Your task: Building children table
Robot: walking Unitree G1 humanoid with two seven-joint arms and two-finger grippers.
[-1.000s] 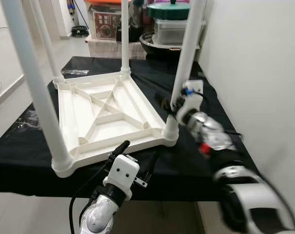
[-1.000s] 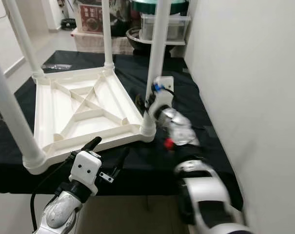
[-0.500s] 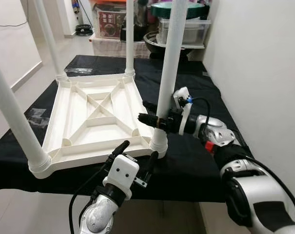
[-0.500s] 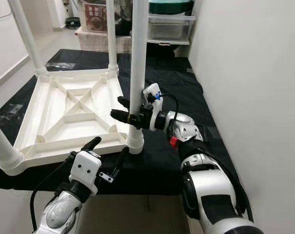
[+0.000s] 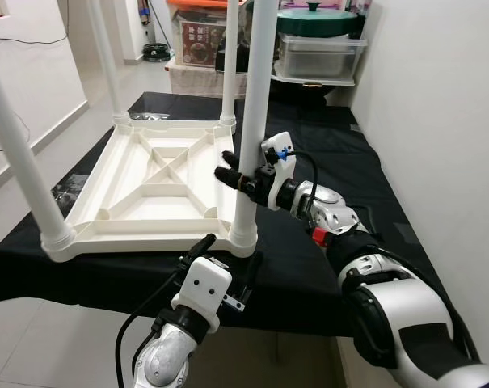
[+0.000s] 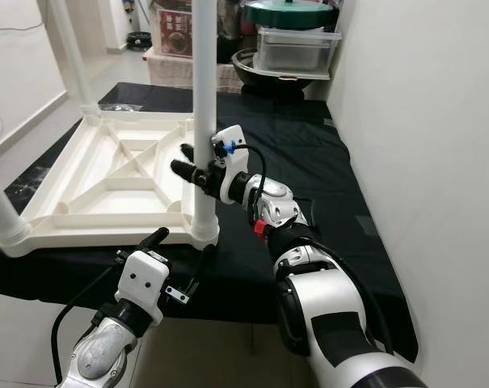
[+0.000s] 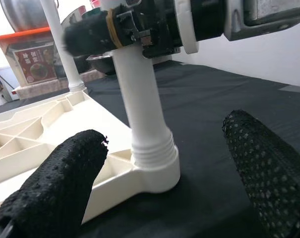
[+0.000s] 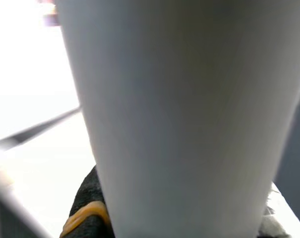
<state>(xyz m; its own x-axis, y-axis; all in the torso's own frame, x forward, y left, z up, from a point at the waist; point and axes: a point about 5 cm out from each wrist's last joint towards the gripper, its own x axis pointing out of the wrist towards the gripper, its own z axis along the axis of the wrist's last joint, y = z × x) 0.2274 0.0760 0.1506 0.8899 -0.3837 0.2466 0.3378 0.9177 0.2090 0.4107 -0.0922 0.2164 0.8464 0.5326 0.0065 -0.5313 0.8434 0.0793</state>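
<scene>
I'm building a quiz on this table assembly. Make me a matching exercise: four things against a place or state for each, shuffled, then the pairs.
Things
1. right gripper
2. left gripper
3. white tabletop
4. green lid

States
A. lying upside down on the black cloth
B. jaws open, held above the table edge
C. shut around the near white leg
D. atop a clear box at the back

Pairs: 1-C, 2-B, 3-A, 4-D
</scene>
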